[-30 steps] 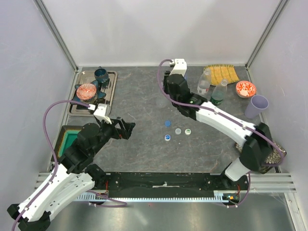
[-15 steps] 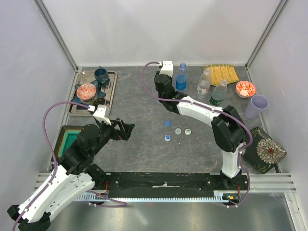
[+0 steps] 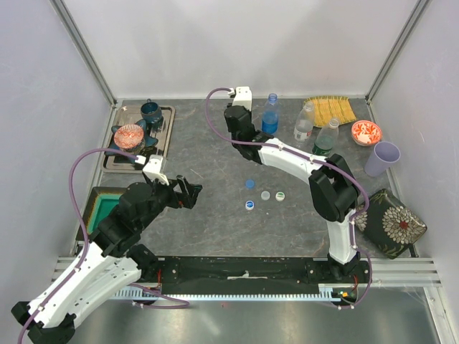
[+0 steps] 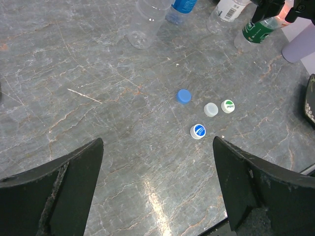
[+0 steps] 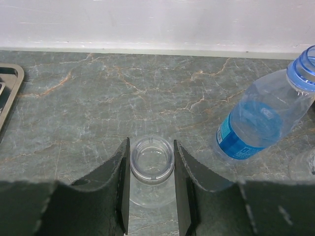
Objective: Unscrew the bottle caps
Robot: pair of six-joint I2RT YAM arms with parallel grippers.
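Note:
My right gripper (image 3: pixel 237 129) (image 5: pixel 152 162) stands at the back of the table, its fingers pressed on either side of the open, capless neck of a clear unlabelled bottle (image 5: pixel 152 158) that stands upright; its lower body shows in the left wrist view (image 4: pixel 143 27). A blue-labelled bottle (image 3: pixel 270 115) (image 5: pixel 256 123) stands just to its right, capless. A white-labelled bottle (image 3: pixel 304 123) and a green-labelled bottle (image 3: pixel 326 137) stand further right. Several loose caps (image 3: pixel 264 192) (image 4: pixel 204 110) lie mid-table. My left gripper (image 3: pixel 190 192) (image 4: pixel 157 187) is open and empty, left of the caps.
A metal tray (image 3: pixel 166 136) with a dark cup and a red bowl is at the back left, and a teal box (image 3: pixel 100 208) at the left edge. A yellow cloth (image 3: pixel 330 109), a red-and-white bowl (image 3: pixel 366 132), a lilac cup (image 3: pixel 381 158) and a flowered pouch (image 3: pixel 393 222) are on the right.
My right arm has moved further to the left of the blue-labelled bottle. The left arm has hardly moved.

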